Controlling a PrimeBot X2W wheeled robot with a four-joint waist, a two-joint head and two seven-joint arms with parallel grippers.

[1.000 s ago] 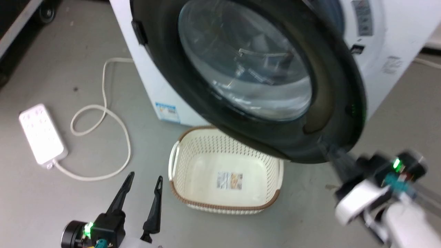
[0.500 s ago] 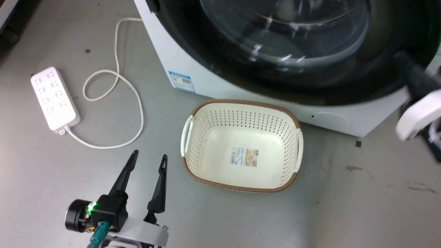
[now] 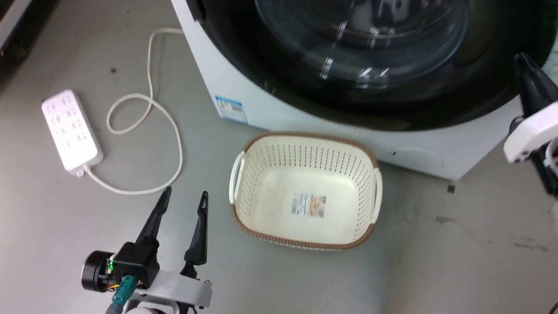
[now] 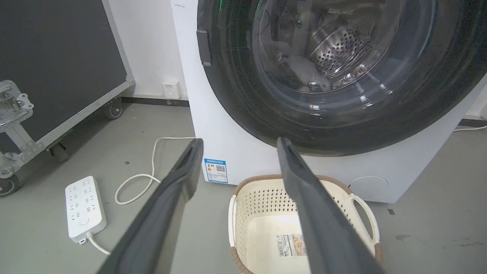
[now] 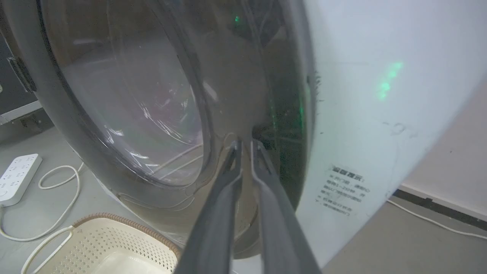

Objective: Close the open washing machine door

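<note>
The washing machine (image 3: pixel 270 115) is a white box across the top of the head view. Its round black-framed door (image 3: pixel 301 83) with the clear glass bowl lies back against the front, and in the left wrist view the door (image 4: pixel 236 95) looks flush over the drum. My right gripper (image 5: pixel 245 144) is shut, with nothing between its fingers, and its tips rest on the door's frame just beside the glass. It shows as a dark finger at the right edge of the head view (image 3: pixel 525 69). My left gripper (image 3: pixel 185 194) hangs open low over the floor, apart from the machine.
A cream perforated basket (image 3: pixel 370 165) stands on the floor right in front of the machine. A white power strip (image 3: pixel 72 131) with a looped cord (image 3: pixel 174 131) lies to the left. A black wheeled case (image 4: pixel 57 57) stands further left.
The door has swung from partly open to lying against the machine's front, with my right gripper following it. The head camera has shifted too. The left gripper has stayed put.
</note>
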